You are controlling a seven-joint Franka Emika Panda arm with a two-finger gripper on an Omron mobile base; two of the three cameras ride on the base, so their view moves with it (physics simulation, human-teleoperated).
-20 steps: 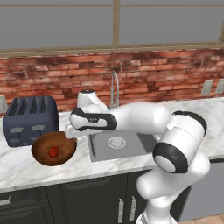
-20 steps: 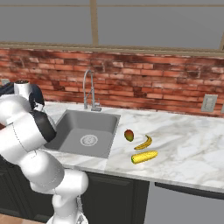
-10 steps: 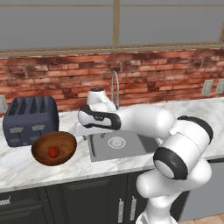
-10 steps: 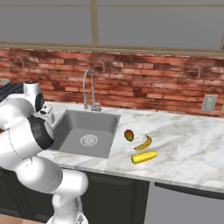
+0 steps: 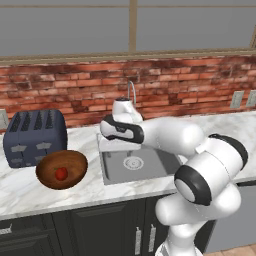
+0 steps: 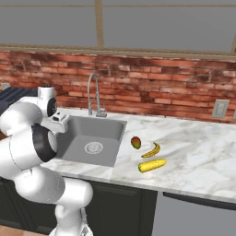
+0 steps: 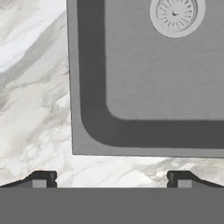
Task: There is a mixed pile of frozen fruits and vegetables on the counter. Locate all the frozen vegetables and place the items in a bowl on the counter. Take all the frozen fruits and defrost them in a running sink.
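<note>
The dark-brown bowl (image 5: 61,170) sits on the counter (image 5: 30,192) in front of the toaster, with the red round vegetable (image 5: 61,173) lying inside it. Right of the sink (image 6: 92,138), the orange-red fruit (image 6: 135,142), the banana (image 6: 151,150) and the corn cob (image 6: 152,165) lie close together on the marble. My gripper (image 7: 111,179) hangs open and empty over the sink's left rim, looking down on a basin corner (image 7: 94,131) and the drain (image 7: 176,15). It is the gripper (image 5: 106,133) between bowl and basin in the left base view.
A dark toaster (image 5: 35,136) stands behind the bowl at the left. The curved steel faucet (image 6: 94,94) rises behind the sink against the brick wall. A wall outlet (image 6: 221,109) sits at the far right above open marble.
The arm has swung right, from beside the bowl to the sink's left rim. The gripper stayed open, and the red item stays in the bowl.
</note>
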